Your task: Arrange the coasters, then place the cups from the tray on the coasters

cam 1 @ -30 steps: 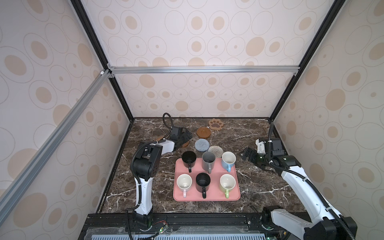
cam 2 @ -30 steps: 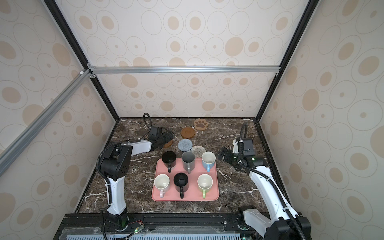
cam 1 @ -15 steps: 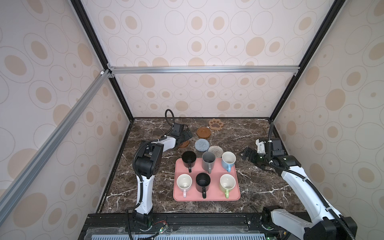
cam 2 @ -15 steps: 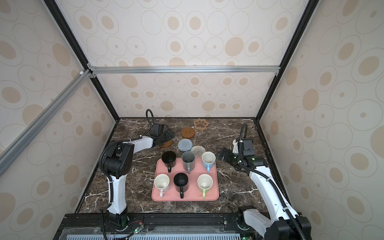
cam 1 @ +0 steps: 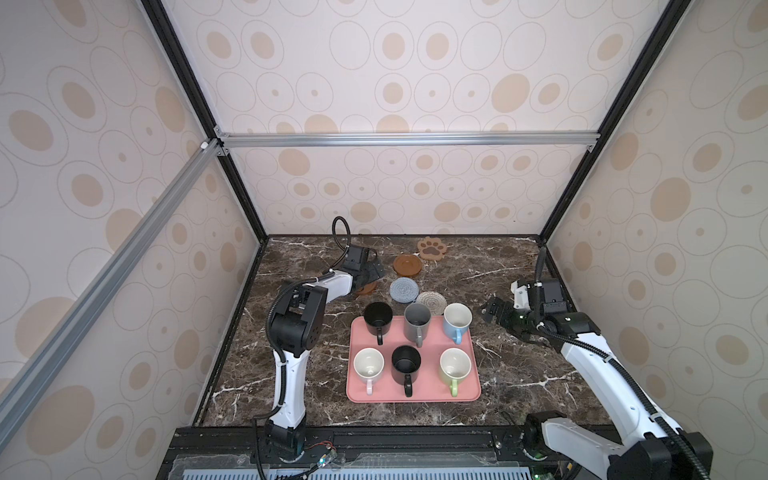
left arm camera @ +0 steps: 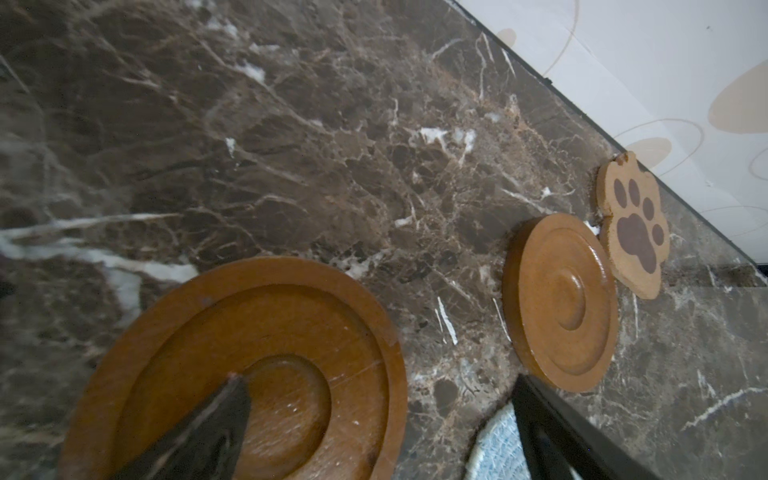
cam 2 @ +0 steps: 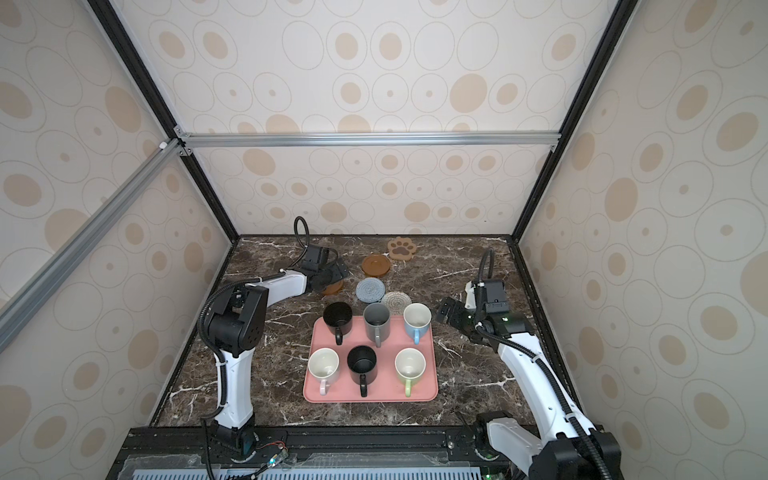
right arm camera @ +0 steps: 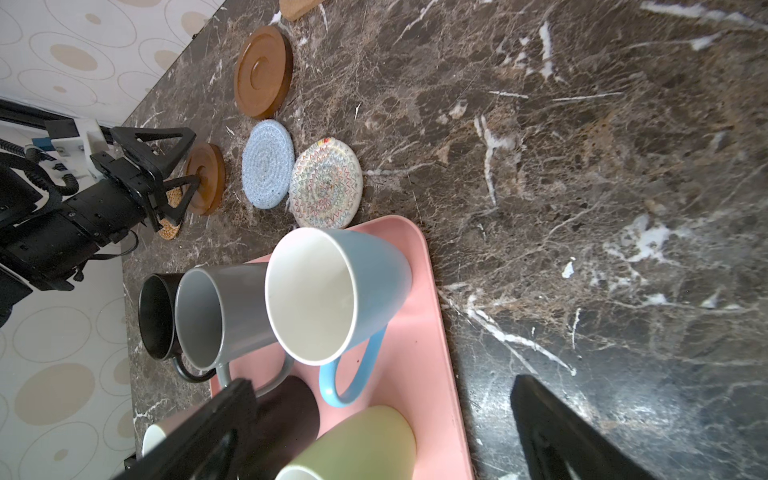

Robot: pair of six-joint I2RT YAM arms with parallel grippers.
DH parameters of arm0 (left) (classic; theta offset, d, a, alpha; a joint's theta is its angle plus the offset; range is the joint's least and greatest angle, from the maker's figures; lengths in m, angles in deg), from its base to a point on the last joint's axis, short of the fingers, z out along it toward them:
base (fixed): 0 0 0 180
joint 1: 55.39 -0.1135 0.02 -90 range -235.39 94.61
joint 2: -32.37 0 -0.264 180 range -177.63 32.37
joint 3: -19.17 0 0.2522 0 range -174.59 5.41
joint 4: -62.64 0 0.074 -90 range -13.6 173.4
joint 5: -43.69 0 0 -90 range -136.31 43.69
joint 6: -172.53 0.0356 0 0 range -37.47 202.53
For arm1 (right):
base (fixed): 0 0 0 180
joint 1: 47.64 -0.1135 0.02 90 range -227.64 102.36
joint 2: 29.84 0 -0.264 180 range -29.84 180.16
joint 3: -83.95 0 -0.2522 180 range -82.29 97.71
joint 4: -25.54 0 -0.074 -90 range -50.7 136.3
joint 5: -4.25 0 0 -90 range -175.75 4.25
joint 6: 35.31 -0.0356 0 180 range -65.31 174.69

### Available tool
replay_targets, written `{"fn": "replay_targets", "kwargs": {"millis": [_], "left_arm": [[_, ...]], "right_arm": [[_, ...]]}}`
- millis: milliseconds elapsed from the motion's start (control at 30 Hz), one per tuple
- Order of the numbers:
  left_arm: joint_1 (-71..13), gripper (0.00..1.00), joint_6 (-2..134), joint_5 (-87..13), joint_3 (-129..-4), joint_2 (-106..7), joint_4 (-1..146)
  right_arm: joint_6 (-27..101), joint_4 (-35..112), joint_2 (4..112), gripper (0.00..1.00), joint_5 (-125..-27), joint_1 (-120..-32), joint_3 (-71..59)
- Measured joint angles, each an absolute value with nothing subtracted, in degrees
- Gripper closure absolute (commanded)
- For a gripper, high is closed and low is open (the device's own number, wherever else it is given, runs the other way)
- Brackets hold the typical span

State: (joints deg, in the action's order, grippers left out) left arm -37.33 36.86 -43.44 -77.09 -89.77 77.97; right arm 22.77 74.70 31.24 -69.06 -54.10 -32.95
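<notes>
Six mugs [cam 2: 376, 320] on pink tray [cam 2: 432, 374], left hand [cam 2: 332, 276] — over brown coaster [cam 2: 332, 288]

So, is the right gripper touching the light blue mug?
Apart. Both top views show bare marble between the open right gripper and the light blue mug.

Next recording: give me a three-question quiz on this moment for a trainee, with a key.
1. True or false: all six cups stand on the tray.
2. Which coaster lies farthest from the tray?
A. the blue-grey knitted round
B. the paw-shaped coaster
C. the cream knitted round
3. Which arm's claw is at a brown disc coaster?

Key
1. True.
2. B.
3. The left claw, jaws open.
</notes>
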Motion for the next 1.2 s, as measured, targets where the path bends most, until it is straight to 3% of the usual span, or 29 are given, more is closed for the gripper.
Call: {"fn": "replay_targets", "kwargs": {"millis": [900,1200], "left_arm": [[-37.2,0.0,43.4,-41.9,-81.7,-90.1,83.5],[-36.1,0.0,47.7,-41.5,-80.4,-82.4,85.8]], "right_arm": [[22.7,74.9,30.5,0.0,-73.1,-54.1,-33.0],[25.0,75.2,33.1,0.0,-73.5,-54.1,-29.0]]}}
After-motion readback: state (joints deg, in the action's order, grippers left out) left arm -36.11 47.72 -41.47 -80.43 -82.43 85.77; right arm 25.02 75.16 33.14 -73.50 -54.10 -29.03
